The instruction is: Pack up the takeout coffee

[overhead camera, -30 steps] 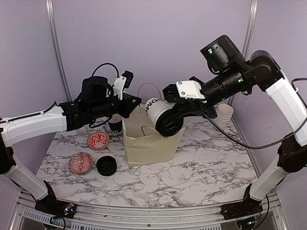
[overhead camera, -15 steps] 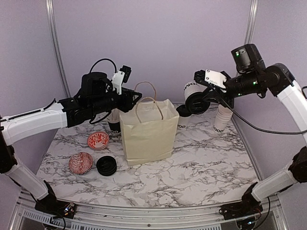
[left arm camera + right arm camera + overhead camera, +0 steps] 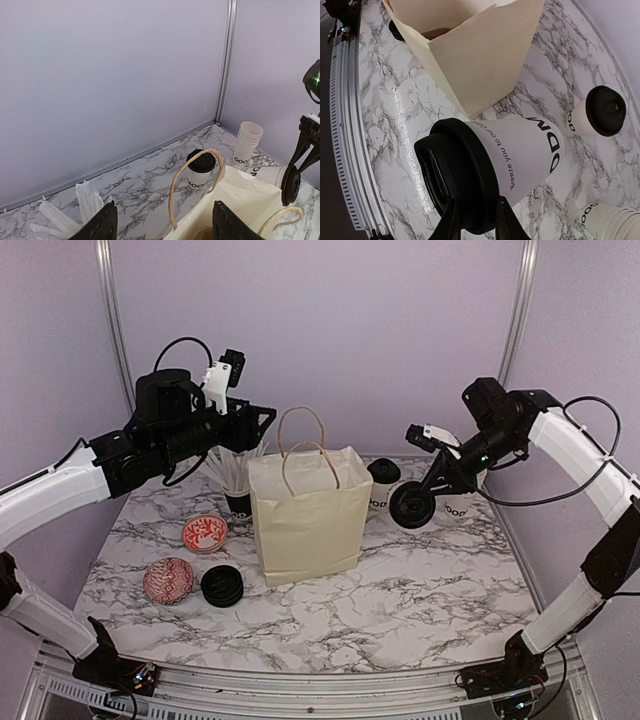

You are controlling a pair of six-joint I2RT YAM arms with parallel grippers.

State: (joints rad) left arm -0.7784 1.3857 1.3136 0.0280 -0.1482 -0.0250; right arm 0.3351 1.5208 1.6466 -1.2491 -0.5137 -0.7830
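A takeout coffee (image 3: 412, 505) (image 3: 520, 145), white with a black lid, lies tilted on its side low over the table, right of the paper bag (image 3: 305, 510). My right gripper (image 3: 428, 488) (image 3: 477, 222) is shut on its lid rim. Another lidded takeout coffee (image 3: 383, 480) (image 3: 201, 170) (image 3: 600, 112) stands upright behind the bag. My left gripper (image 3: 250, 425) (image 3: 165, 227) hangs open above the bag's left top edge, holding nothing. The bag's mouth (image 3: 240, 195) and both handles (image 3: 192, 175) show below it.
A stack of lidless white cups (image 3: 462, 502) (image 3: 248, 142) stands at the back right. A black cup of white sticks (image 3: 235, 490) is left of the bag. Two red-patterned bowls (image 3: 204, 533) (image 3: 167, 580) and black lids (image 3: 221, 586) lie front left.
The right arm carried the coffee from the bag's mouth away to the right and down. The left gripper let go of the bag, opened and rose leftward. The bag stands upright again.
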